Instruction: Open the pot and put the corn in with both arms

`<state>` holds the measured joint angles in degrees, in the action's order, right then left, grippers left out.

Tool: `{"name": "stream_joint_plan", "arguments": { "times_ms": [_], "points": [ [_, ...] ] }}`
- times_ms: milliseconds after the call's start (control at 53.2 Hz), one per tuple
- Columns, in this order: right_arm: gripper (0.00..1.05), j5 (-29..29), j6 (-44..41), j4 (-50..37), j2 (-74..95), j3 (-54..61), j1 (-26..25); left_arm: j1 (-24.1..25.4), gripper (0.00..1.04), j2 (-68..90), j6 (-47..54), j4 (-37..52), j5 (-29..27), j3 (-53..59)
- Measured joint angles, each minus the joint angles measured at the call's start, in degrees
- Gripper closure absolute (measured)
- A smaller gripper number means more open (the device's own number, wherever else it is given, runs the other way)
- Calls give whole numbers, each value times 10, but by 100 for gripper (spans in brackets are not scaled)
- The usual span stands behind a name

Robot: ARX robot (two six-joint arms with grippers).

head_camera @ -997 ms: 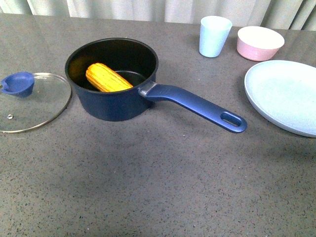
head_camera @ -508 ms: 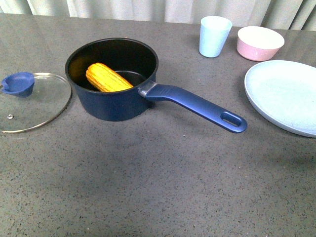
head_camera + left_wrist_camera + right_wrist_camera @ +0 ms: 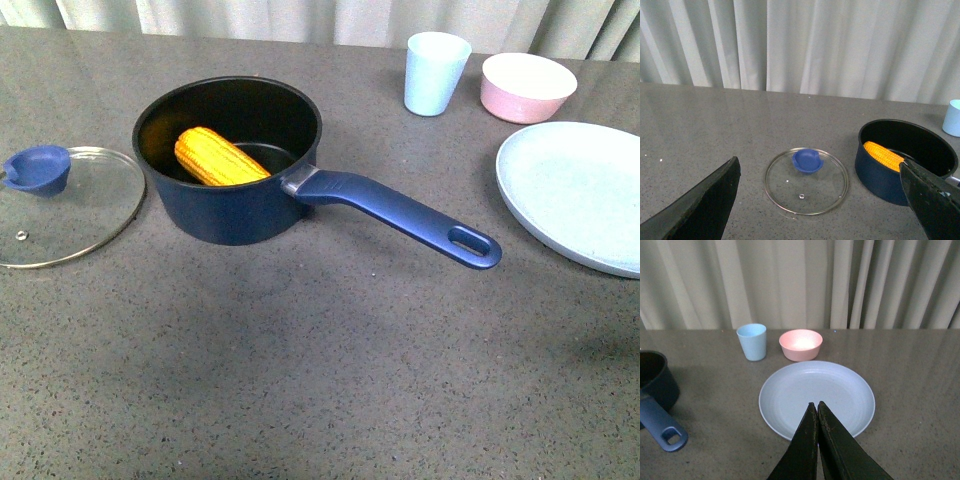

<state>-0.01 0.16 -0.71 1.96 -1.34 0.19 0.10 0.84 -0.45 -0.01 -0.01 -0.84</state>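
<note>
The dark navy pot [image 3: 228, 160] stands open on the grey table, its long blue handle [image 3: 400, 215] pointing right and toward me. The yellow-orange corn [image 3: 220, 158] lies inside it, leaning on the left wall. The glass lid [image 3: 62, 205] with a blue knob [image 3: 37, 168] lies flat to the pot's left. Neither arm shows in the front view. In the left wrist view my left gripper [image 3: 820, 197] is open and empty, raised above the lid [image 3: 806, 180], with the pot [image 3: 905, 160] and corn [image 3: 883, 155] beside it. My right gripper [image 3: 816, 407] is shut and empty above the pale blue plate [image 3: 790, 395].
A light blue cup [image 3: 435, 72] and a pink bowl [image 3: 527, 87] stand at the back right. The large pale blue plate [image 3: 580, 195] lies at the right edge. Grey curtains hang behind the table.
</note>
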Motion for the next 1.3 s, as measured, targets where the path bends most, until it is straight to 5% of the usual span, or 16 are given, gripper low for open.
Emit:
{"name": "stream_joint_plan", "arguments": {
  "times_ms": [226,433,715,1298],
  "points": [
    [102,0,-1,6,-15,0,0,0,9,0,0,0,0,0],
    [53,0,0,6,-16,0,0,0,9,0,0,0,0,0],
    [9,0,0,6,-16,0,0,0,9,0,0,0,0,0],
    [9,0,0,6,-16,0,0,0,9,0,0,0,0,0]
  ]
}}
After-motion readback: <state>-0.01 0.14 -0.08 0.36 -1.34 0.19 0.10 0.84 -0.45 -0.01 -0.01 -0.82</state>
